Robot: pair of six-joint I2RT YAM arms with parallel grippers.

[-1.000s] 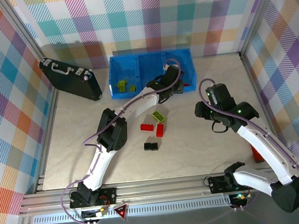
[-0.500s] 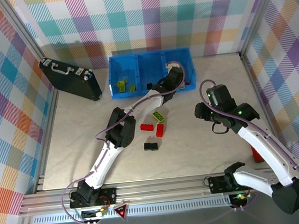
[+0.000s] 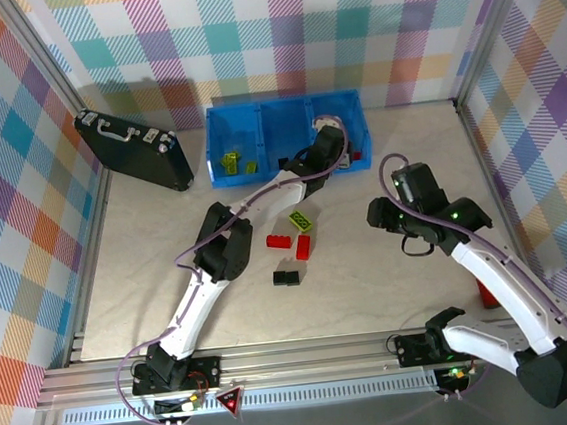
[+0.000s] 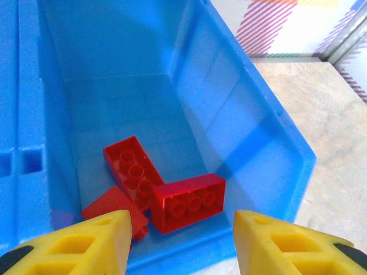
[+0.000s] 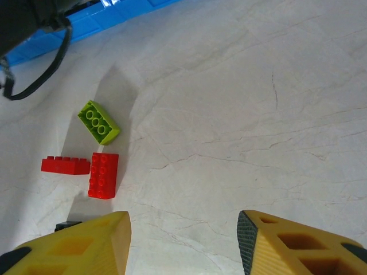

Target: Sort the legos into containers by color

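Your left gripper (image 4: 180,230) hangs open and empty over the blue bin's (image 4: 246,132) end compartment, three red legos (image 4: 186,201) directly beneath it. Your right gripper (image 5: 183,230) is open and empty above the tabletop (image 5: 258,114); lime lego (image 5: 98,121) and two red legos (image 5: 104,175) lie ahead-left.

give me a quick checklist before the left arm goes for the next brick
1. left gripper empty: ok, jaws apart, nothing between them.
2. binned red bricks in right compartment: ok, three, all red.
3. right gripper free: ok, open above the table.
4. table sorted: not ok, green brick, loose red bricks and black brick lie outside.
5. middle compartment contents: cannot tell, partly hidden.
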